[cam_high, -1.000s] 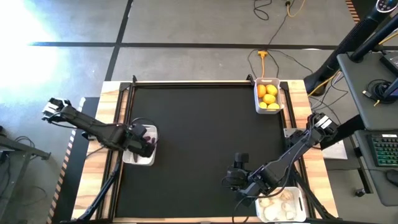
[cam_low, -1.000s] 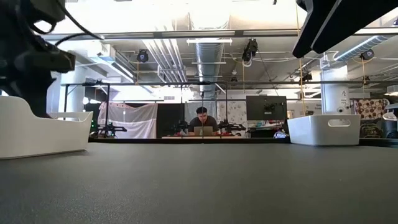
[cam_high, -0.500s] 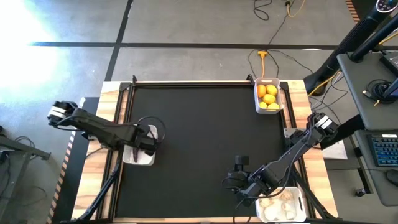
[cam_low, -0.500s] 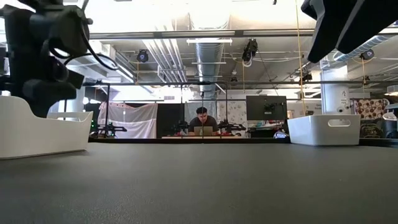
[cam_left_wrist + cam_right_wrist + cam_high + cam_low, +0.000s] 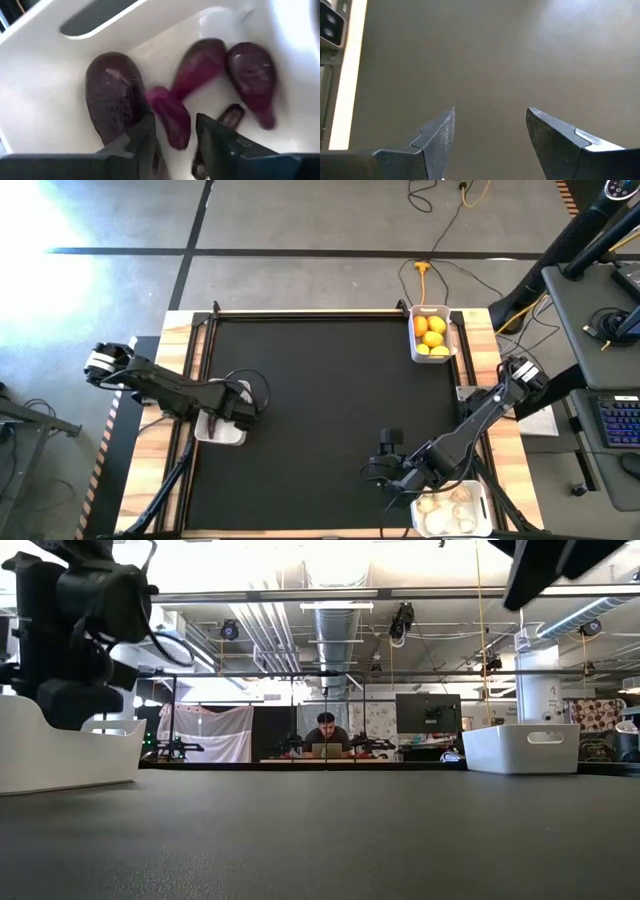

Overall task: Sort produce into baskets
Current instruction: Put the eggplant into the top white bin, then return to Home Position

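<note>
My left gripper hangs over the left white bin, fingers pointing down into it. In the left wrist view several dark purple vegetables lie on the bin's floor, and one lies below the gap between the parted fingers. I cannot tell whether they touch it. My right gripper is open and empty over the black mat, beside the bin of whitish bulbs. Yellow-orange citrus fruits lie in the far right bin.
The black mat is bare between the three bins. Wooden table edges flank it. In the low view the left bin stands close at the left and the citrus bin far off at the right. A person sits beyond the table.
My left gripper has shifted a little toward the table's right edge while staying over the left bin. My right arm has risen slightly in the low view.
</note>
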`<action>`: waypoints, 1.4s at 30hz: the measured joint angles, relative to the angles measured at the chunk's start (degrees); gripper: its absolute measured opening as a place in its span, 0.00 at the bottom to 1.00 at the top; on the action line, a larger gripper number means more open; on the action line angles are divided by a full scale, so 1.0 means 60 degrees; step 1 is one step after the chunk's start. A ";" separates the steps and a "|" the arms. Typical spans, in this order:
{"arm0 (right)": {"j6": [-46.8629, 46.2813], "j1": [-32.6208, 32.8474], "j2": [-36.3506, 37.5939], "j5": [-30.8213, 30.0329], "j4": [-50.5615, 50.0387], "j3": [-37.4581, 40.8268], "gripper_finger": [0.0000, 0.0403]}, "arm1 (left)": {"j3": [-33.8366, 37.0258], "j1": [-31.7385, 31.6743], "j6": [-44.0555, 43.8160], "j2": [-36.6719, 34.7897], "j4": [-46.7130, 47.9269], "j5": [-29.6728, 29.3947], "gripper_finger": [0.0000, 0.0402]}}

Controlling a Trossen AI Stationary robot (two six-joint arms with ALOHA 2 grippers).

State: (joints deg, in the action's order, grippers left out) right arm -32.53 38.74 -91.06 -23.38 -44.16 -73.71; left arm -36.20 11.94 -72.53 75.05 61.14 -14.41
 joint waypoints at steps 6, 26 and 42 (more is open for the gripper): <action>0.0485 0.0000 0.0662 -0.0339 0.0050 0.0000 0.59 | -0.0840 0.0000 0.0525 -0.0363 0.0818 0.0026 0.39; 0.3499 -0.1596 0.3201 -0.0706 0.6473 0.4393 0.59 | -0.2875 0.0838 0.7062 -0.1669 -0.5343 -0.3332 0.41; 0.6284 -0.5605 0.4840 0.2401 0.9094 0.5556 0.59 | 0.0396 -0.0792 1.2368 -0.2647 -1.3872 -0.0342 0.41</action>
State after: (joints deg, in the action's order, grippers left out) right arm 5.17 5.11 -62.02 -8.97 10.40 -40.37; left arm -33.83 7.19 1.67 59.16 -22.09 -16.47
